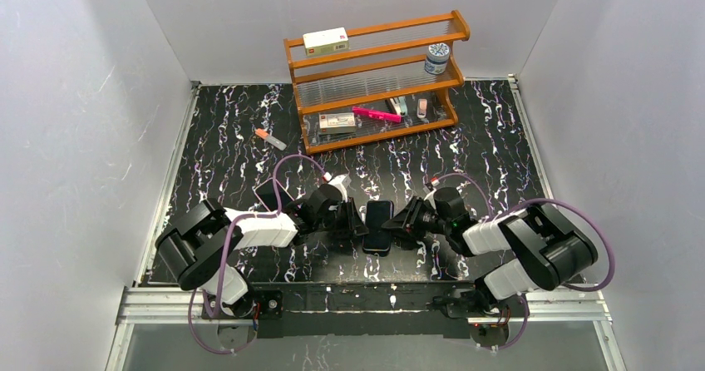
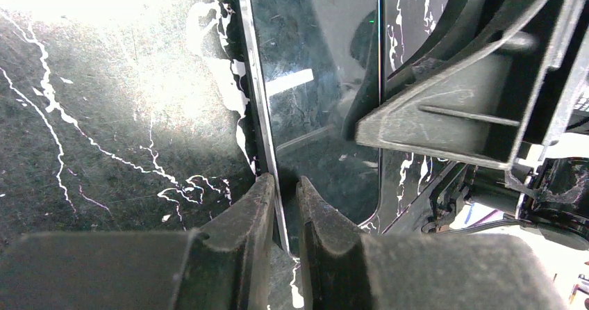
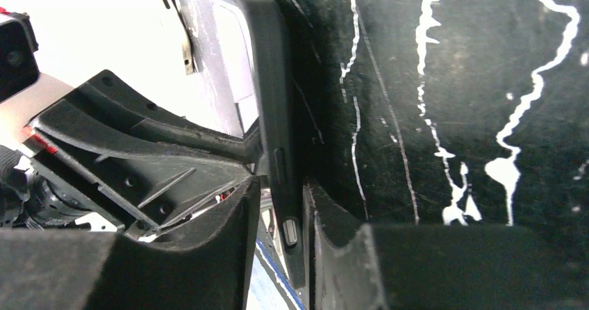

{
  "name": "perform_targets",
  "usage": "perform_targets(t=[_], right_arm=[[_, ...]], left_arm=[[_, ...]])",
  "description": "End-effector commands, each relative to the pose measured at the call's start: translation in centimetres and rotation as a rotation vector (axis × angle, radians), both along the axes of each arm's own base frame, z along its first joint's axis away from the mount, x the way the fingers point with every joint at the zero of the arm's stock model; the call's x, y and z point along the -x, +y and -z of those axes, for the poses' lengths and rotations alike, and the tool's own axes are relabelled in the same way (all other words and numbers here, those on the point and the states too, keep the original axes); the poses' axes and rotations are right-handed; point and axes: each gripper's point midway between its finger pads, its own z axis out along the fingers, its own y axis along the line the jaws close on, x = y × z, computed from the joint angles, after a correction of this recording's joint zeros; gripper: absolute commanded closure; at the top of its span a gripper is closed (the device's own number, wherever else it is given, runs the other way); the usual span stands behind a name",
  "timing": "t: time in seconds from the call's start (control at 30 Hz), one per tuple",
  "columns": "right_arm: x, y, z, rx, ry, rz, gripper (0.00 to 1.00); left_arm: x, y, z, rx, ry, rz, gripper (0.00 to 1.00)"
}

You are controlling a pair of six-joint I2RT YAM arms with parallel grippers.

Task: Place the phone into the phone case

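Observation:
The phone (image 1: 378, 225) lies on the mat between my two grippers, glossy dark screen up. In the left wrist view the phone (image 2: 312, 80) shows its thin pale rim, and my left gripper (image 2: 285, 195) is shut on that rim at the phone's long left edge. In the right wrist view the matte black phone case (image 3: 272, 108) shows as a raised side wall with a button bump, wrapped round the phone's other long edge. My right gripper (image 3: 281, 206) is closing across that wall. In the top view the left gripper (image 1: 359, 224) and right gripper (image 1: 401, 221) flank the phone.
A dark slab (image 1: 270, 193) lies by my left forearm. A wooden rack (image 1: 374, 80) with small items stands at the back. A small orange-tipped stick (image 1: 270, 138) lies left of it. Grey walls enclose the mat.

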Motion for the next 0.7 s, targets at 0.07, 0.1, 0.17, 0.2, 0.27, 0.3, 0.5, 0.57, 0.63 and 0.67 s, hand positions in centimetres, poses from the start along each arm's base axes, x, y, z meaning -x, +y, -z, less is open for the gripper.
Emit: perform_targets(t=[0.07, 0.1, 0.17, 0.2, 0.27, 0.3, 0.5, 0.57, 0.63, 0.67], right_arm=[[0.0, 2.2, -2.1, -0.086, -0.069, -0.113, 0.75], [0.1, 2.3, -2.1, -0.09, -0.071, -0.12, 0.78], [0.0, 2.5, -2.4, -0.1, -0.087, -0.133, 0.86], [0.1, 2.5, -2.6, -0.106, -0.097, -0.142, 0.9], [0.0, 2.6, -3.2, -0.111, -0.126, -0.157, 0.97], [0.0, 2.6, -3.5, -0.11, -0.144, -0.163, 0.99], [0.6, 2.9, -8.1, -0.173, -0.314, -0.242, 0.99], [1.2, 3.0, -11.0, -0.231, -0.402, -0.288, 0.99], [1.7, 3.2, -13.5, -0.277, -0.471, -0.317, 0.99], [1.8, 3.2, -14.6, -0.296, -0.493, -0.323, 0.99]], left_arm=[[1.6, -0.2, 0.7, 0.002, 0.032, 0.048, 0.84], [1.6, -0.2, 0.6, 0.004, 0.031, 0.049, 0.83], [1.6, -0.2, 0.4, 0.009, 0.026, 0.047, 0.8], [1.6, -0.2, 0.1, 0.012, 0.022, 0.047, 0.78], [1.2, 0.3, -0.4, 0.008, 0.016, 0.033, 0.74], [0.8, 0.7, -0.9, 0.01, 0.016, 0.017, 0.7], [-1.6, 2.9, -8.6, 0.141, -0.044, -0.023, 0.35], [-1.8, 3.4, -11.4, 0.143, -0.089, -0.011, 0.23], [-1.6, 3.9, -13.6, 0.144, -0.113, 0.006, 0.13], [-1.4, 4.0, -14.7, 0.152, -0.126, 0.015, 0.08]])
